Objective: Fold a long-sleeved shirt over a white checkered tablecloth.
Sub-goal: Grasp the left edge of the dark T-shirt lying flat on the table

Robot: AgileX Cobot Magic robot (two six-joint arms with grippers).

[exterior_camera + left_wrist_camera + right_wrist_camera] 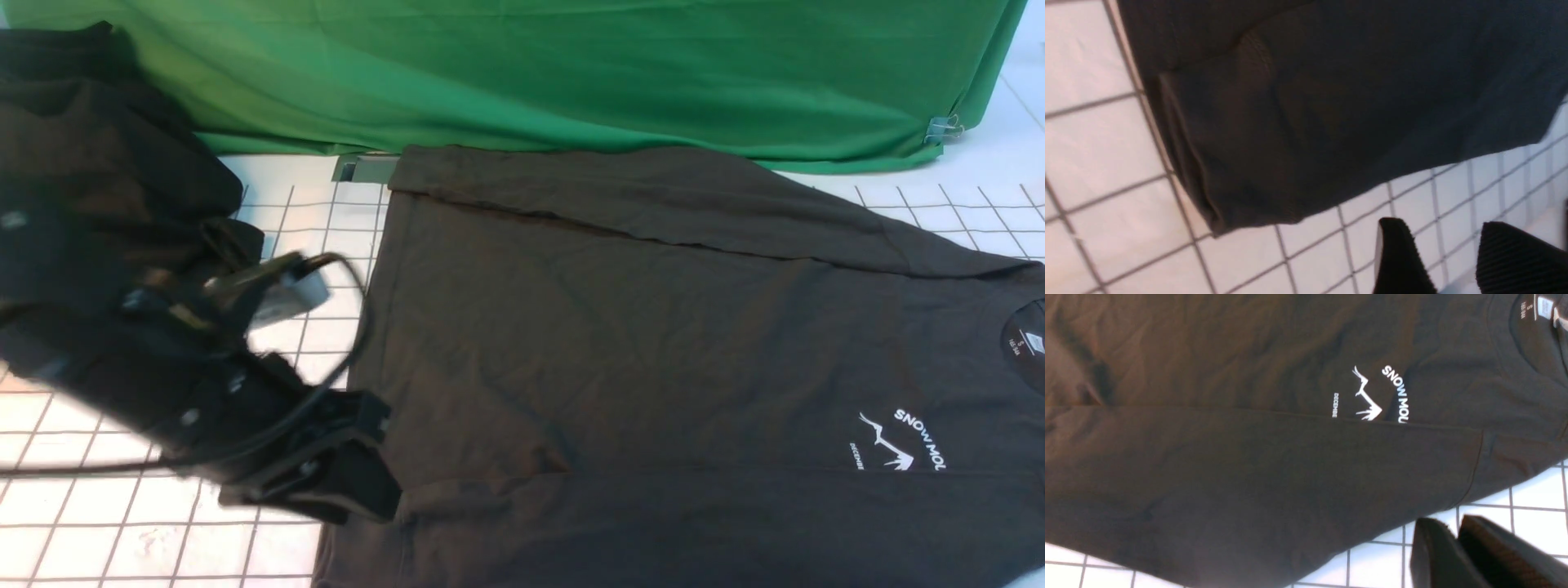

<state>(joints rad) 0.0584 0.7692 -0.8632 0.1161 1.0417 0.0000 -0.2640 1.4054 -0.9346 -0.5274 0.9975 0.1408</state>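
Front view, soft dark knit shirt (620, 343), flat, rectangular folds, gridded white tablecloth (122, 539)

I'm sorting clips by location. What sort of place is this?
Probably a robot lab's recording station: a green draped cloth held by a binder clip as backdrop, a white checkered tablecloth, and a robot arm beside the long-sleeved shirt.

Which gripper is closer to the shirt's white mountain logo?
Right. The right gripper hovers just off the shirt, near its mountain logo; the left gripper is at the opposite hem end.
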